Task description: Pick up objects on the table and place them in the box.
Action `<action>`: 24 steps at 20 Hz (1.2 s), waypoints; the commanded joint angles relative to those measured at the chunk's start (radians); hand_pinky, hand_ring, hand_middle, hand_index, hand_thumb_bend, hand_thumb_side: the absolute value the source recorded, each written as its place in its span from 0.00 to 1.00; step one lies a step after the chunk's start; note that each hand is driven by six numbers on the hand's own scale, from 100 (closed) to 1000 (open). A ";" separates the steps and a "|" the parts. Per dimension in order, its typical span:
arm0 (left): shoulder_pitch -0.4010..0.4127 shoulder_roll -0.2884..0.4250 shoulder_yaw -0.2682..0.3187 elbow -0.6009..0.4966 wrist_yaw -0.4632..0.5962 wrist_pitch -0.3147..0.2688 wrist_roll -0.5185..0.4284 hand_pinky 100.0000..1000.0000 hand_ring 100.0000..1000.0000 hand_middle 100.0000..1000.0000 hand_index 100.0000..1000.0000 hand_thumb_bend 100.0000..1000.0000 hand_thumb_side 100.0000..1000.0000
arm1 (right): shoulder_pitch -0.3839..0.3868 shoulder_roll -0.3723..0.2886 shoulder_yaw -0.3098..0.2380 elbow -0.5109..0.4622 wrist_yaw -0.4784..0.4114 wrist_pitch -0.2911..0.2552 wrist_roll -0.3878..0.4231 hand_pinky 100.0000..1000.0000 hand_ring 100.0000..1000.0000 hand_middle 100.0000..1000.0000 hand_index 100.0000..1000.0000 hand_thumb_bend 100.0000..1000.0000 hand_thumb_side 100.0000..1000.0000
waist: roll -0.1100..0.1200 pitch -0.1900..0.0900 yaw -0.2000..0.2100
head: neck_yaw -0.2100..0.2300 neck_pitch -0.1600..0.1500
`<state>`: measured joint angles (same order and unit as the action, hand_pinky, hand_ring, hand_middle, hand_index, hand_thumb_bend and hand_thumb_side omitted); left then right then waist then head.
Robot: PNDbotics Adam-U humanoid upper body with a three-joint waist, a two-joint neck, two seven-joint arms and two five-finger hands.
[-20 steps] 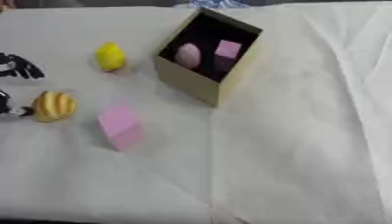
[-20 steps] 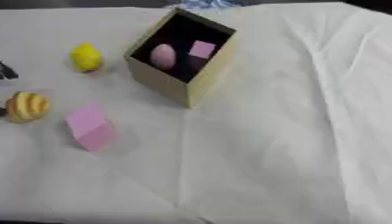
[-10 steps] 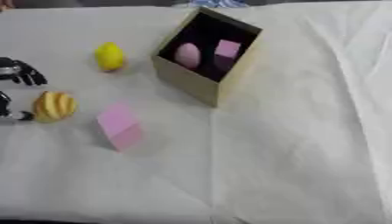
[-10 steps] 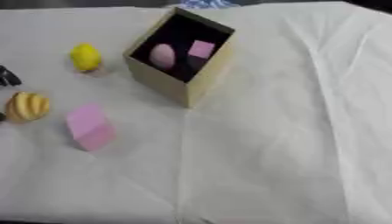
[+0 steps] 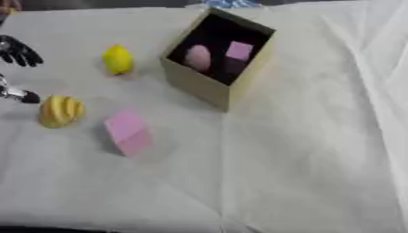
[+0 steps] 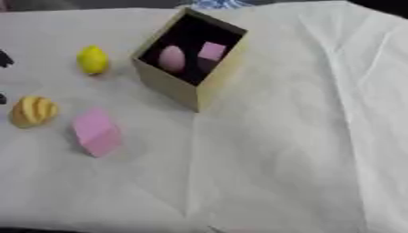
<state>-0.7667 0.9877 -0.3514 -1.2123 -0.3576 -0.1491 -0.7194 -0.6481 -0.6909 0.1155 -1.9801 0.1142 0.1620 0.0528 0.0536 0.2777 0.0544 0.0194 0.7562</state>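
Left hand (image 5: 16, 51): at the left edge of the table, black fingers spread above and a silver, dark-tipped thumb below. Open wide, holding nothing. Its gap faces the striped object and the thumb tip sits just beside it, apart.

Right hand: shows in neither view.

Striped yellow-orange object (image 5: 60, 110): nearest the hand, lying on the white tablecloth (image 5: 318, 150). Rounded, ribbed lump, wider than tall in the view. Judged light and probably a toy or foam piece; the ribs should give the fingers purchase. Best taken across its short axis, fingers one side and thumb the other.

Pink block (image 5: 129, 133): just right of the striped object, toward the table's middle, resting tilted with one corner toward the near edge. Long axis runs diagonally, from far-left to near-right. Flat faces, likely light; hold across two opposite flat sides.

Yellow lemon-shaped object (image 5: 117, 58): farther back, between the hand and the box. Long axis points roughly away from the robot. Smooth skin, so it may slip; grip around the fat middle.

Box (image 5: 199, 86): tan cardboard, open top, set corner-on to the robot. Already inside: a pink egg-shaped piece (image 5: 197, 58) and a small pink cube (image 5: 238, 50), side by side.
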 commanded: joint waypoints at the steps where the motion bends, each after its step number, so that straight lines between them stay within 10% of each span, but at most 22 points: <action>1: -0.007 0.062 0.016 -0.051 0.045 0.039 -0.028 0.81 0.77 0.72 0.84 0.67 0.42 | -0.008 -0.024 -0.017 -0.019 -0.002 0.001 -0.004 0.88 0.85 0.56 0.70 0.00 0.26 | 0.001 -0.023 -0.001 | -0.001 -0.001; 12: -0.018 0.026 -0.057 -0.032 0.076 0.167 -0.067 0.78 0.75 0.70 0.81 0.67 0.34 | -0.012 -0.010 -0.020 -0.020 -0.009 -0.001 -0.007 0.88 0.85 0.56 0.70 0.00 0.27 | -0.002 -0.020 -0.011 | 0.010 -0.002; 24: -0.054 -0.041 -0.095 0.051 -0.006 0.145 -0.074 0.77 0.75 0.70 0.81 0.66 0.33 | -0.012 -0.001 -0.025 -0.020 -0.014 -0.005 -0.015 0.87 0.85 0.56 0.69 0.00 0.28 | -0.012 -0.018 -0.015 | 0.019 -0.007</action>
<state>-0.8024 0.9236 -0.4520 -1.1651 -0.3510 0.0035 -0.7927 -0.6462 -0.6807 0.1043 -1.9802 0.1107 0.1582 0.0418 0.0427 0.2778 0.0399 0.0342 0.7558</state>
